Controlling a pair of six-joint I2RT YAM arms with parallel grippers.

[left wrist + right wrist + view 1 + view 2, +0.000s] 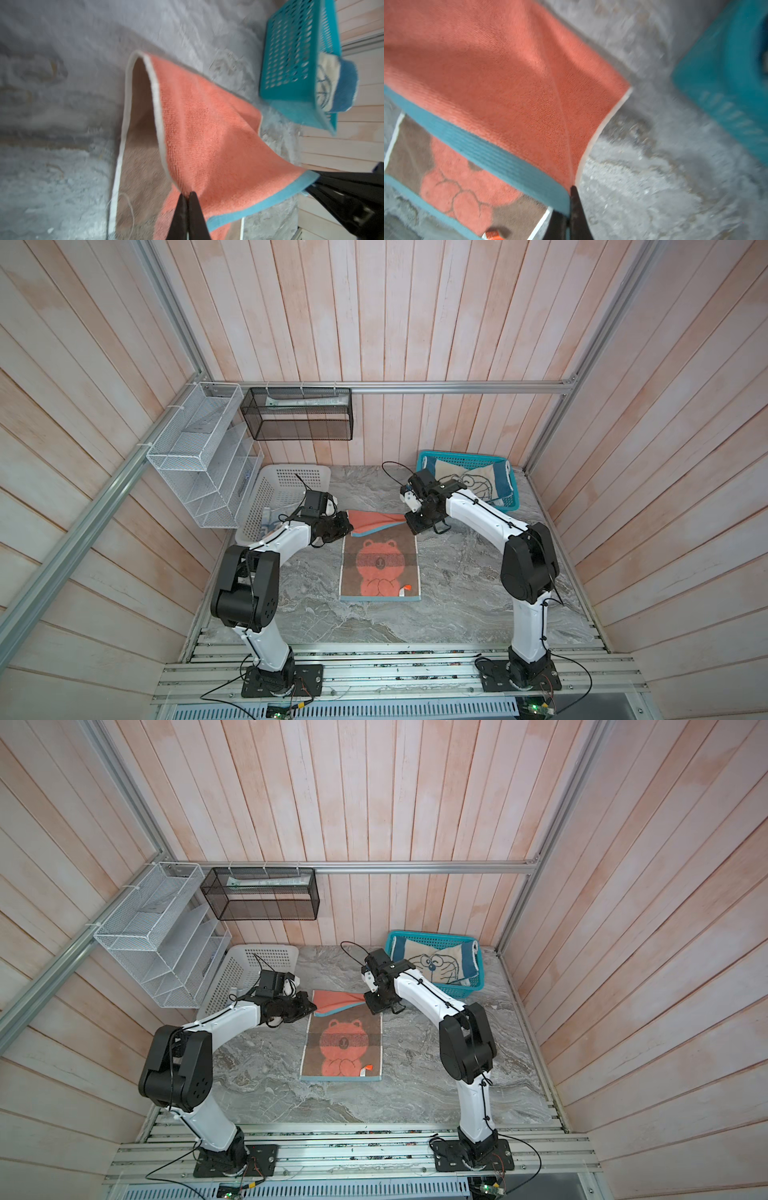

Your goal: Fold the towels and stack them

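The coral-orange towel [379, 568] with a bear picture lies on the marble table in both top views. Its far edge is lifted and turned over, plain coral back [197, 124] upward. My left gripper [348, 525] [188, 193] is shut on the far left corner. At the far right corner, where the blue hem [500, 153] ends, my right gripper [409, 519] [572, 188] is shut. The lifted edge hangs stretched between them, a little above the table. A blue-cream cartoon towel [467, 483] [436, 965] lies in the teal basket [508, 499].
A white plastic basket [286, 485] leans at the back left, behind my left arm. White wire shelves [195, 456] and a black mesh rack [297, 414] hang on the walls. The teal basket [295, 62] [726, 72] stands close behind my right gripper.
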